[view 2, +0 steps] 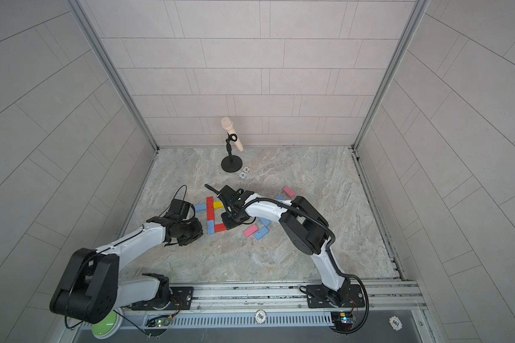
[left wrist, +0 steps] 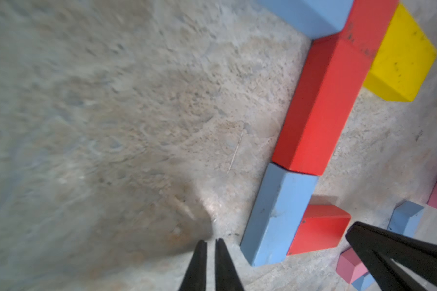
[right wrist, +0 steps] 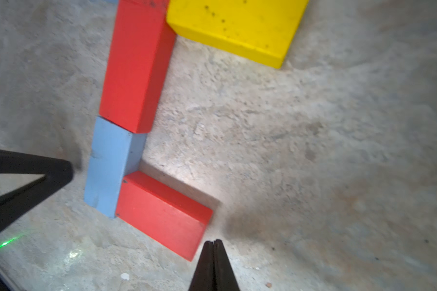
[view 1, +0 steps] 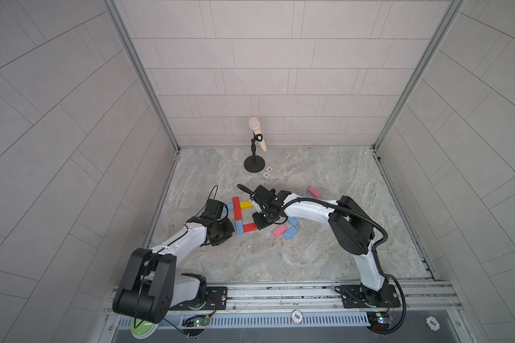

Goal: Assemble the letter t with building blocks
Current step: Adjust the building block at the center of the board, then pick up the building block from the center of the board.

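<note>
A microphone on its stand point(view 1: 257, 133) and two white poker chips point(view 1: 268, 172) sit well behind the building blocks point(view 1: 237, 212). The blocks lie flat mid-table as a red-and-blue column with a yellow block point(view 1: 246, 204) at its side and a red block point(right wrist: 162, 214) as a foot, and loose pink and blue blocks point(view 1: 279, 230) lie near, partly under the right arm. Both arms reach in low from opposite sides: the left gripper point(left wrist: 210, 243) sits just beside the column's blue end, tips a slit apart and empty, while the right gripper point(right wrist: 213, 241) stands at the red foot's corner, tips pressed together, holding nothing.
</note>
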Controlling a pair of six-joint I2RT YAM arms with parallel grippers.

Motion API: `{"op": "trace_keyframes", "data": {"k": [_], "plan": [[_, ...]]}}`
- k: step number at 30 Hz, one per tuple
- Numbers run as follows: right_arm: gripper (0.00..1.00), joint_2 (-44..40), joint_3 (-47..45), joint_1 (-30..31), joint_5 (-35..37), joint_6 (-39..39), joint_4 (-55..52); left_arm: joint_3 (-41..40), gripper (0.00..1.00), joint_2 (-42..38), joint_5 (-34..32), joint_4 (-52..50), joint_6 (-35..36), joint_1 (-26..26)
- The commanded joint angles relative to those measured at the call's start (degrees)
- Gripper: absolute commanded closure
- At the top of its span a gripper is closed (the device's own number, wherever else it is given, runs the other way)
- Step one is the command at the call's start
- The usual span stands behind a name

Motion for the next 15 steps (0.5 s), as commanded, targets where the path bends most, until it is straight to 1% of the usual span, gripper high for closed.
{"op": "trace_keyframes", "data": {"k": [1,5,10,12,13,14,15], "plan": [[0.83,-7.3,-1.6,-1.6,4.1,0.1,-2.8,4.4,0.77,-6.5,-4.7,-6.8,0.5,-0.1],[0.71,-13.9,-2.8,-2.9,8.3,-1.4,-5.0,8.9,0.61,-14.5,-8.4,-11.1,1.0,0.0],[0.56,-21.7,-6.2,-5.8,11.3,-1.4,-5.7,14.8,0.35,-20.4,-10.1,-12.1,3.7,0.0],[0.51,-24.6,-7.5,-7.1,13.2,-1.7,-6.6,17.5,0.27,-22.0,-10.8,-12.0,5.3,0.0],[0.47,-26.2,-8.2,-7.8,14.2,-1.9,-7.2,18.9,0.20,-22.8,-10.9,-11.5,6.4,0.0],[0.39,-27.6,-8.9,-8.8,14.6,-2.0,-7.8,20.1,0.09,-23.6,-10.7,-10.4,7.5,0.0],[0.31,-28.5,-9.3,-9.7,14.9,-2.1,-8.7,20.7,0.04,-24.2,-9.9,-8.8,8.8,0.0]]}}
